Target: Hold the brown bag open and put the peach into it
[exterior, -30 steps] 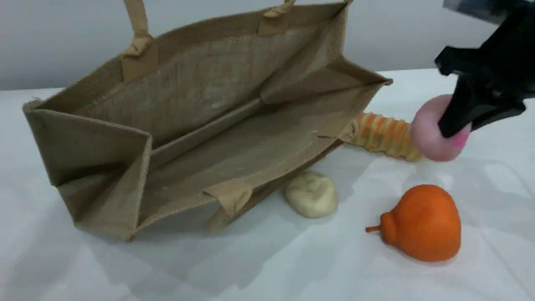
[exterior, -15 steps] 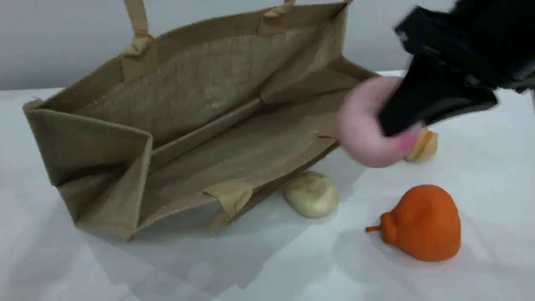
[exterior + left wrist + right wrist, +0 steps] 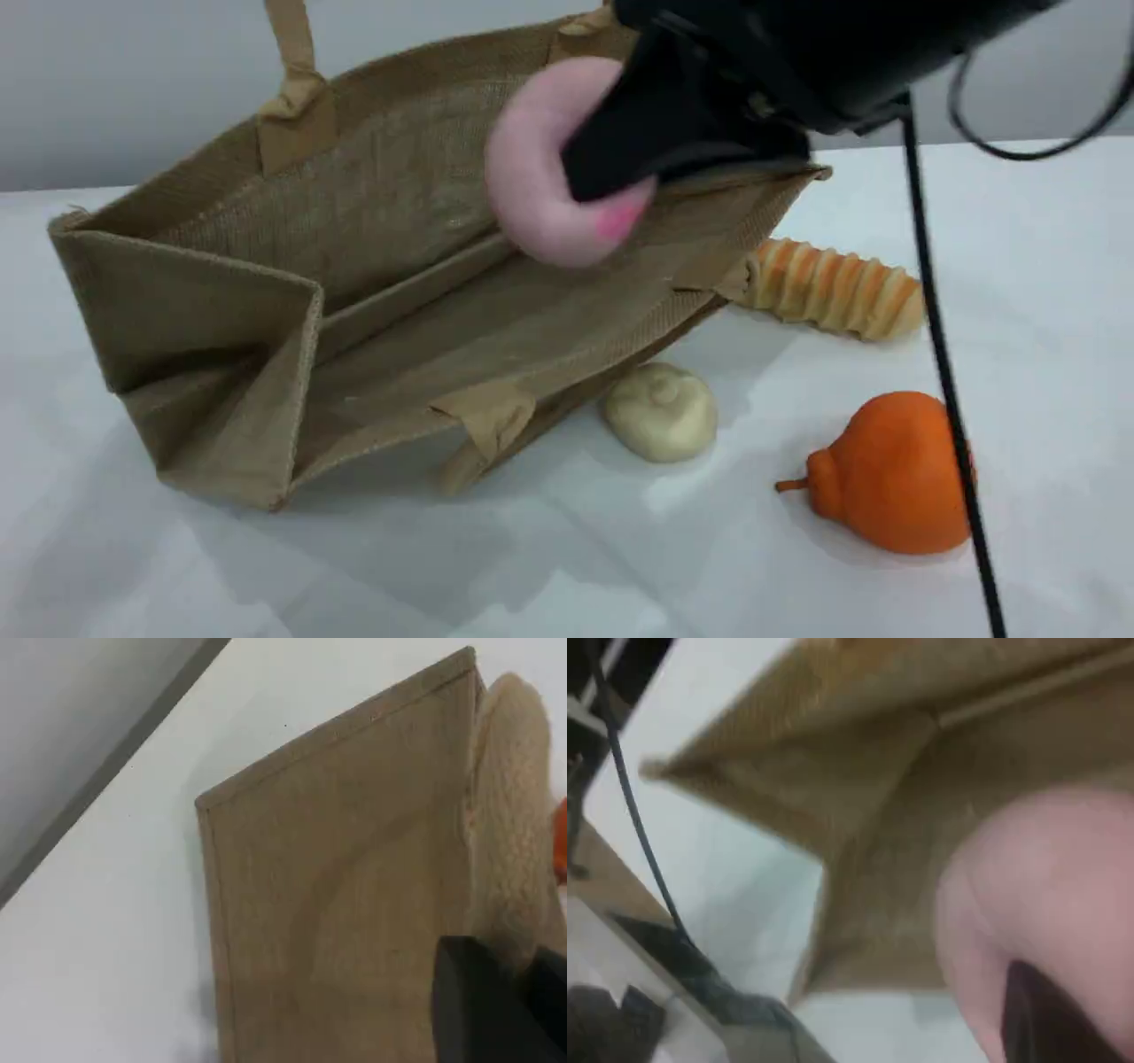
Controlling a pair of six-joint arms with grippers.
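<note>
The brown bag [image 3: 399,204] lies tilted on the white table with its mouth gaping toward the camera. One beige handle [image 3: 292,62] runs up out of the top edge. Over the bag's opening hangs the pink peach [image 3: 540,177], with my right gripper [image 3: 589,190] shut on it. The right wrist view shows the peach [image 3: 1045,895] close up over the bag's inside [image 3: 904,788]. In the left wrist view, the left gripper's fingers hold the bag's handle, up above the bag.
A cream bun [image 3: 660,412] rests against the bag's front edge. An orange pear-shaped fruit [image 3: 895,474] lies at the front right. A striped bread roll [image 3: 833,288] lies behind it. A black cable [image 3: 939,354] hangs down at the right.
My right gripper has carried the peach left and upward, from beside the bread roll to over the bag's opening. The bag has not moved.
</note>
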